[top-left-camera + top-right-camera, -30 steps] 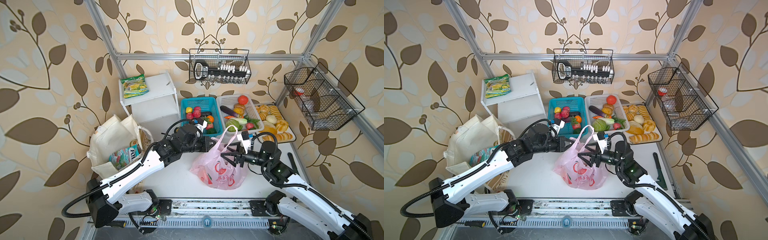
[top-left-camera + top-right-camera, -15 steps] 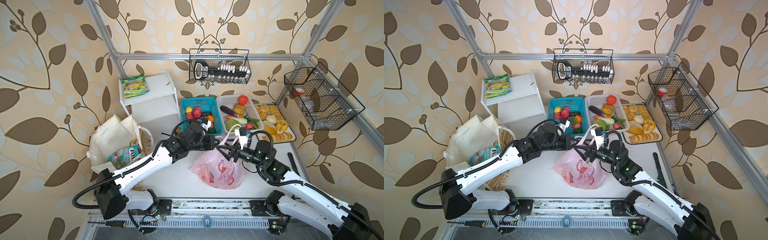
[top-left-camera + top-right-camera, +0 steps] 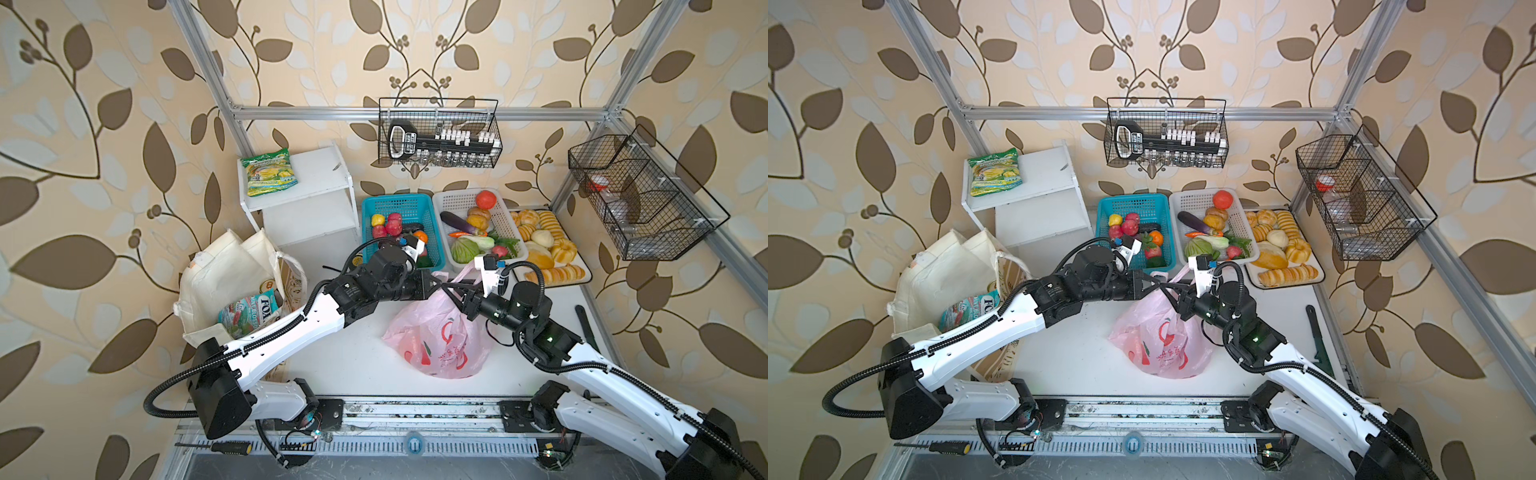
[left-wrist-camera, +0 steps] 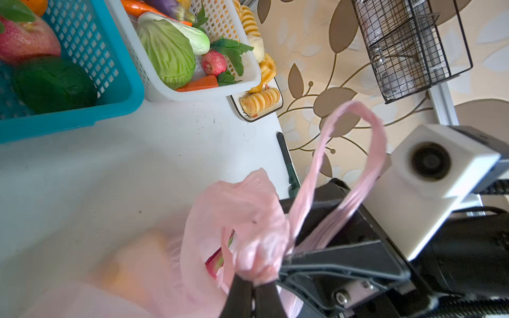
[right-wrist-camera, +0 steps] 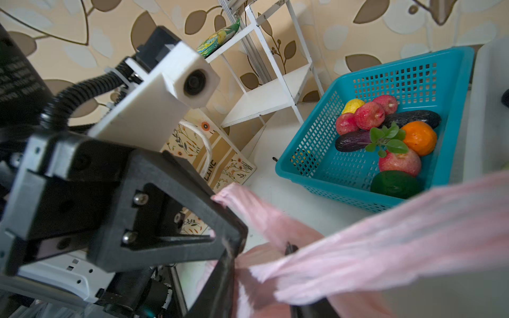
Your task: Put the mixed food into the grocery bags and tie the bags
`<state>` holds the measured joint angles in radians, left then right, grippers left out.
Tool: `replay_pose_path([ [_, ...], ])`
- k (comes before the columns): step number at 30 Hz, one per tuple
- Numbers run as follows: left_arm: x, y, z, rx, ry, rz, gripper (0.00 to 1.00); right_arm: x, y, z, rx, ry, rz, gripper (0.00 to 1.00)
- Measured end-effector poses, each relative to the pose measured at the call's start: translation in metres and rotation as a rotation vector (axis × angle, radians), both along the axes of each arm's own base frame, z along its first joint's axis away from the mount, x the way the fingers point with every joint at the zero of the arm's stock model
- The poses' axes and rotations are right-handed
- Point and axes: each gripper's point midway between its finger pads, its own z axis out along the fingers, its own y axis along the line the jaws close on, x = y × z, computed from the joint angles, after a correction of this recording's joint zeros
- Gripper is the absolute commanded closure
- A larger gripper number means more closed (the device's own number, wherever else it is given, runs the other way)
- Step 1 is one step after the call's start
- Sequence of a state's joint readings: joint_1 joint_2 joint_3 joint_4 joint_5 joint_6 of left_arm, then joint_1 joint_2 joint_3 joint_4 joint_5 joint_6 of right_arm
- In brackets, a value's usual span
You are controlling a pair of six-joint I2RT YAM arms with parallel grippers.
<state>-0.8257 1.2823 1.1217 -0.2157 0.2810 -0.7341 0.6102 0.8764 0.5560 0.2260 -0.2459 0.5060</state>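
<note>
Whereas 1 s ago the two tools sit apart either side of the pink plastic bag [image 3: 436, 338], the left gripper [image 3: 437, 286] and right gripper [image 3: 455, 293] now meet tip to tip over its neck, nearer the blue basket [image 3: 399, 198]. Bag looks no taller, film gathered. R jaws, wide-spread then, are narrower now. Judgement: handles collected, tie step under way; filling of this bag prob. done. Bag stands mid-table [image 3: 353, 361], front of the basket. Canvas tote [image 3: 220, 274] at L w/ teal-red snack packet [image 3: 249, 316] inside, untouched.

L wrist view shows what top views don't: L jaws pressed together, pinching the bunched neck. Handle loop [image 4: 377, 143] arcs up, then down into the R tool. Magenta-green shape shows through the film.

R wrist view adds: handle band [image 5: 385, 247] lies across the R jaws; whether they clamp it, cannot tell. Toy fruit [image 5: 369, 117] remains in basket.
</note>
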Motion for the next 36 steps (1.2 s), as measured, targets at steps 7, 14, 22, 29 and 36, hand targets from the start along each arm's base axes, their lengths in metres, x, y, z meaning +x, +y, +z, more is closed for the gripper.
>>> replay_pose_path([
  [7, -0.005, -0.002, 0.027, -0.019, -0.061, -0.051, 1.0, 0.0, -0.014, -0.005, -0.069, -0.054, 0.081, 0.37],
  [14, -0.018, -0.004, 0.045, -0.022, -0.114, -0.14, 1.0, -0.02, 0.002, -0.011, -0.147, -0.104, 0.286, 0.28],
  [22, -0.028, -0.007, 0.052, -0.029, -0.137, -0.212, 1.0, -0.031, 0.01, -0.018, -0.198, -0.146, 0.407, 0.23],
  [29, -0.035, -0.01, 0.061, -0.038, -0.154, -0.267, 1.0, -0.025, 0.007, -0.008, -0.234, -0.227, 0.402, 0.16],
  [36, -0.038, -0.015, 0.062, -0.036, -0.159, -0.309, 1.0, -0.019, 0.003, -0.005, -0.3, -0.273, 0.385, 0.13],
])
